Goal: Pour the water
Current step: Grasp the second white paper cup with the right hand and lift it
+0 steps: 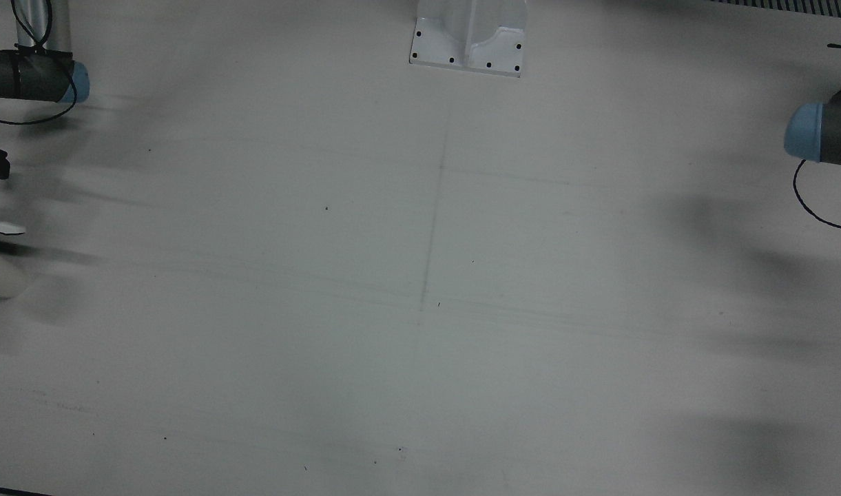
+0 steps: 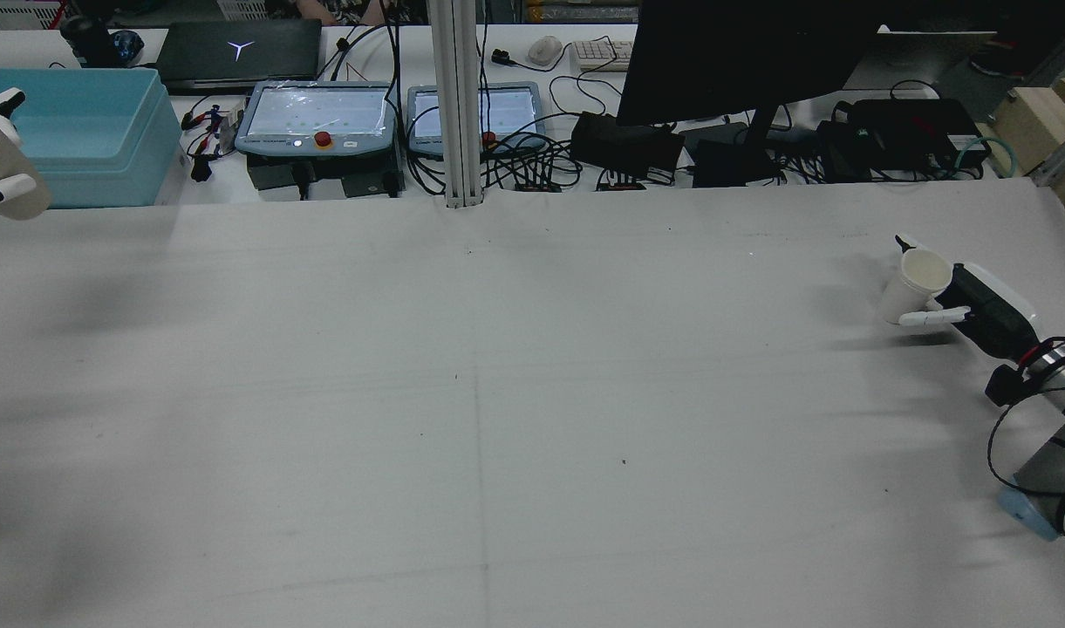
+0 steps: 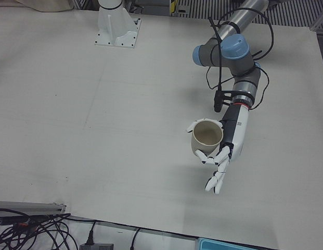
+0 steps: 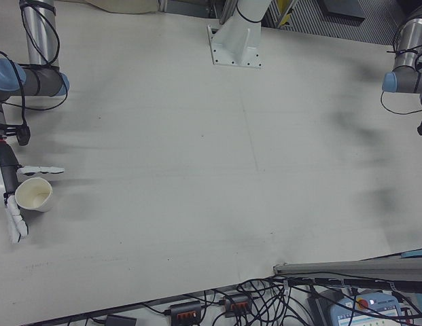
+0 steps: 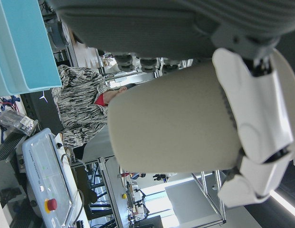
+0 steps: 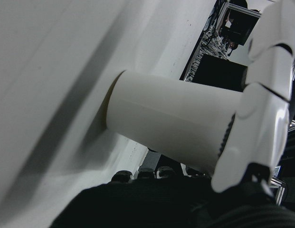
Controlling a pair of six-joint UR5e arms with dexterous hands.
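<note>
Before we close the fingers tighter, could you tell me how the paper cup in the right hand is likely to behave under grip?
The paper cup looks thin-walled, so it would probably crush if squeezed. It seems light and could slip in the right hand.

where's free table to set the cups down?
Nearly all of it. The table is bare from the post base out to both arms. Only the edges are taken: left hand holds a beige cup raised, right hand holds a white cup near the table. The clutter is beyond the far edge.
</note>
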